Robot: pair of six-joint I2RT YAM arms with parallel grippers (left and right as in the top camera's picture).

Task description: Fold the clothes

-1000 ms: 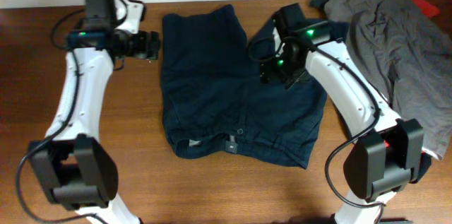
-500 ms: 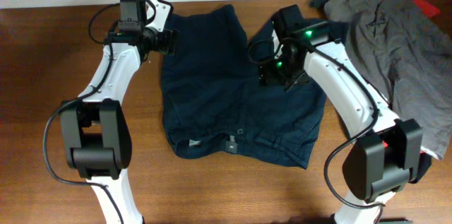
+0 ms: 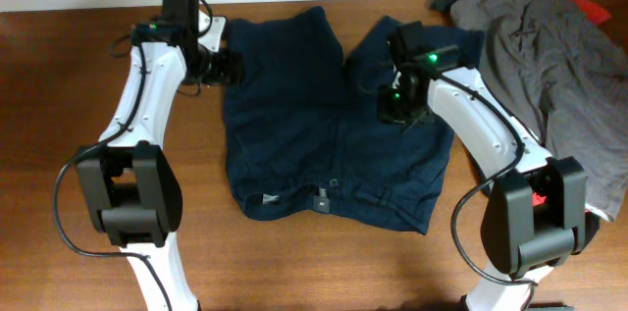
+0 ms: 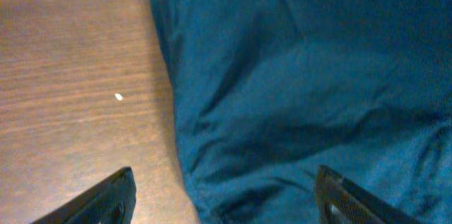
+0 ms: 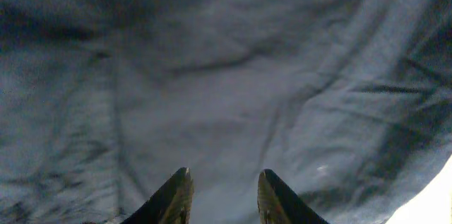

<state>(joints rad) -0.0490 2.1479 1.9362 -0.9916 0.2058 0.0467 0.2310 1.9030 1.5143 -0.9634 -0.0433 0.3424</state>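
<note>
The dark navy shorts (image 3: 324, 134) lie flat on the table, legs toward the far edge, waistband with button and pale label toward the near edge. My left gripper (image 3: 228, 68) is open over the outer edge of the left leg (image 4: 296, 90), one finger above the wood, one above the cloth. My right gripper (image 3: 397, 105) is open and empty just above the right leg (image 5: 226, 75), holding nothing.
A grey garment (image 3: 549, 66) is heaped at the far right, with a red one (image 3: 587, 4) behind it. The brown wooden table (image 3: 59, 134) ends at a white wall along the far edge.
My left arm has swung right and slightly nearer, from the bare wood to the left leg's edge. My right gripper has shifted a little right and nearer over the right leg.
</note>
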